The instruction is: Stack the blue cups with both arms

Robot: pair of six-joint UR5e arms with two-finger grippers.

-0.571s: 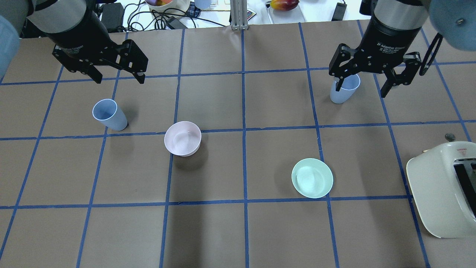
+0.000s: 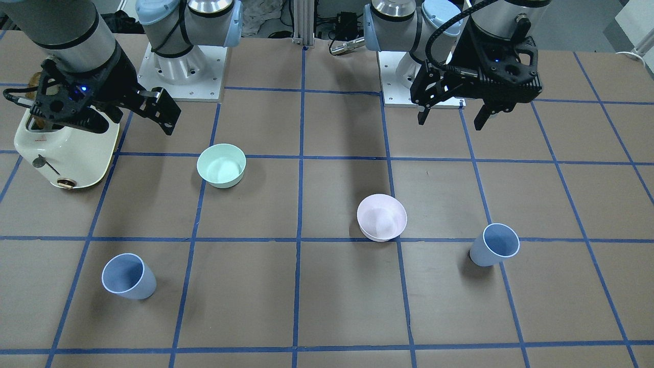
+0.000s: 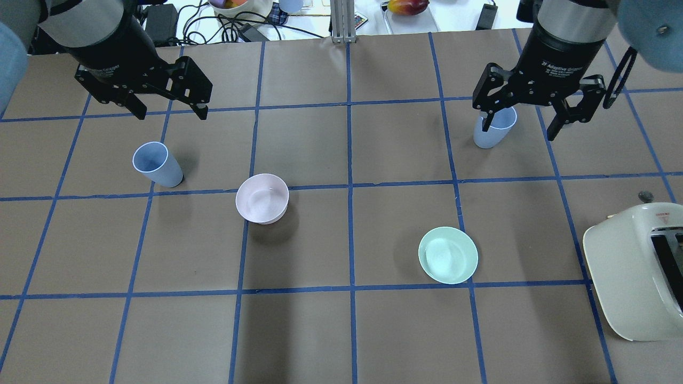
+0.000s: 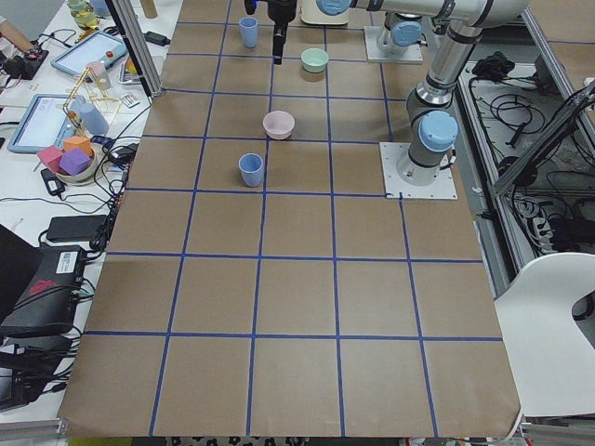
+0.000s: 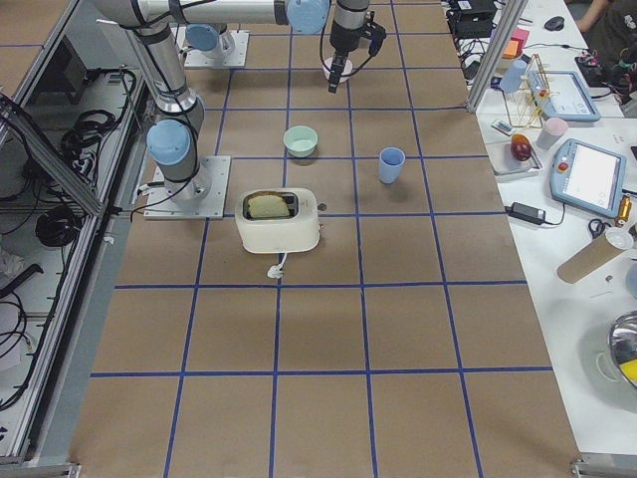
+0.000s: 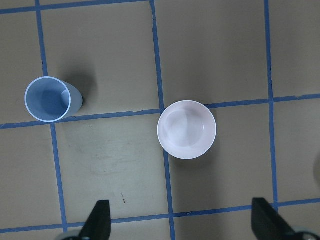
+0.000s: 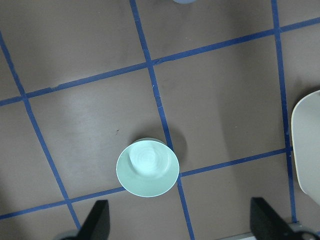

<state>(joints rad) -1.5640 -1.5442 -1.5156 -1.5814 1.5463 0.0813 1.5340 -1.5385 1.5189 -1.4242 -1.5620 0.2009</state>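
Observation:
Two blue cups stand upright on the table. One is on the robot's left (image 3: 156, 164) (image 2: 494, 244) (image 6: 47, 99), the other on its right (image 3: 493, 128) (image 2: 127, 276) (image 5: 391, 164). My left gripper (image 3: 172, 113) (image 2: 450, 122) (image 6: 181, 225) is open and empty, held high above the table, nearer the robot than the left cup. My right gripper (image 3: 518, 132) (image 2: 116, 125) (image 7: 181, 222) is open and empty, also held high. In its wrist view only the right cup's edge (image 7: 184, 1) shows at the top. In the overhead view one finger overlaps that cup without touching it.
A pale pink bowl (image 3: 262, 198) (image 2: 381, 217) (image 6: 186, 129) sits right of the left cup. A mint-green bowl (image 3: 448, 255) (image 2: 221, 164) (image 7: 147, 167) sits nearer the robot than the right cup. A cream toaster (image 3: 637, 272) (image 2: 66, 153) stands at the right edge.
The right arm has not moved. The cups, the bowls and the left arm stand as before.

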